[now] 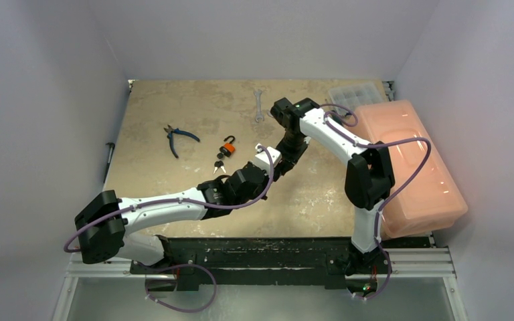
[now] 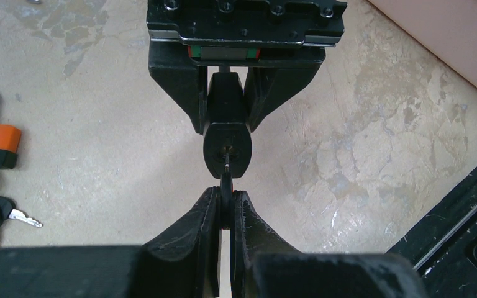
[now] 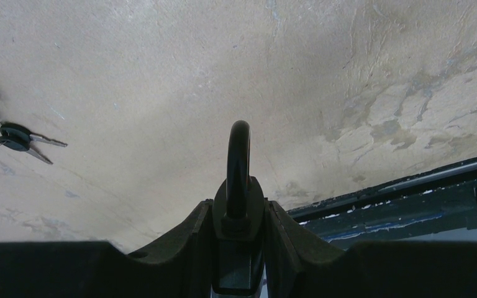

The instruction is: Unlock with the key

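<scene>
In the right wrist view my right gripper [image 3: 238, 208] is shut on a black padlock [image 3: 238, 186], whose shackle points toward the camera. The left wrist view shows the padlock's underside [image 2: 227, 146] facing me. My left gripper [image 2: 225, 194] is shut on the black head of a key [image 2: 226, 185], and the key's blade tip sits in the keyhole. From above, the two grippers meet nose to nose over the middle of the table, left gripper [image 1: 268, 162] and right gripper [image 1: 288, 154]. The shackle is seen edge-on, so I cannot tell whether it is locked.
An orange padlock [image 1: 227, 144] with a bunch of spare keys [image 1: 219, 164] lies left of the grippers. Blue-handled pliers [image 1: 177, 138] lie farther left and a wrench [image 1: 259, 104] at the back. A pink bin [image 1: 411, 160] and a clear tray [image 1: 355, 93] stand on the right.
</scene>
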`<move>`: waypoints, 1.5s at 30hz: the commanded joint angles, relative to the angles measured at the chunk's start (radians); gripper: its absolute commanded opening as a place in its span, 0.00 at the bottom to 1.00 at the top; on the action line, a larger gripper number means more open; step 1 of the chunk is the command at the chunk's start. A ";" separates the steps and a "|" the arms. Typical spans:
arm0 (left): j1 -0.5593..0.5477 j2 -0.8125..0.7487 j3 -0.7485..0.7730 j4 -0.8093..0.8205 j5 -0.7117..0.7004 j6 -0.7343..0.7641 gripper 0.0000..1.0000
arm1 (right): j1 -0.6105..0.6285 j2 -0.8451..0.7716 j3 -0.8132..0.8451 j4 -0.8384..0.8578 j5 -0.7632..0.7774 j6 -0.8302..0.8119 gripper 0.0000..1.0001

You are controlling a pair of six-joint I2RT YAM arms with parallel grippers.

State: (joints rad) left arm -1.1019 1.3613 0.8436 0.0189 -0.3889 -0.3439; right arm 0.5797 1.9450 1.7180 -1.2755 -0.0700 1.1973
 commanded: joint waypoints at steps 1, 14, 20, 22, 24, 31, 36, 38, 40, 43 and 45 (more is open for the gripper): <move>-0.007 -0.010 0.062 0.095 0.022 0.021 0.00 | 0.035 -0.035 0.033 -0.019 -0.061 0.037 0.00; -0.007 0.008 0.063 0.105 -0.007 0.024 0.00 | 0.057 -0.075 0.000 0.008 -0.055 0.065 0.00; -0.007 0.004 0.051 0.119 -0.016 0.017 0.00 | 0.070 -0.091 -0.007 0.015 -0.060 0.075 0.00; -0.007 0.001 0.044 0.125 -0.018 0.010 0.00 | 0.076 -0.097 -0.014 0.019 -0.063 0.079 0.00; -0.007 0.000 0.040 0.132 -0.019 0.004 0.00 | 0.081 -0.104 -0.022 0.030 -0.070 0.080 0.00; -0.007 -0.009 0.009 0.153 -0.065 -0.009 0.00 | 0.087 -0.112 -0.027 0.044 -0.080 0.081 0.00; -0.006 -0.019 -0.021 0.184 -0.097 -0.021 0.00 | 0.092 -0.118 -0.039 0.058 -0.089 0.078 0.00; -0.004 -0.022 -0.025 0.186 -0.116 -0.036 0.00 | 0.094 -0.121 -0.039 0.058 -0.086 0.079 0.00; -0.004 -0.020 -0.025 0.178 -0.135 -0.053 0.00 | 0.094 -0.124 -0.040 0.058 -0.084 0.081 0.00; -0.004 -0.017 -0.036 0.194 -0.129 -0.054 0.00 | 0.095 -0.123 -0.039 0.059 -0.090 0.082 0.00; -0.004 -0.016 -0.051 0.221 -0.107 -0.011 0.00 | 0.097 -0.121 -0.035 0.055 -0.090 0.082 0.00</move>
State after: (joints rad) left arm -1.1095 1.3609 0.8028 0.0673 -0.4896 -0.3664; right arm 0.6216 1.9095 1.6722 -1.1725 -0.0174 1.2507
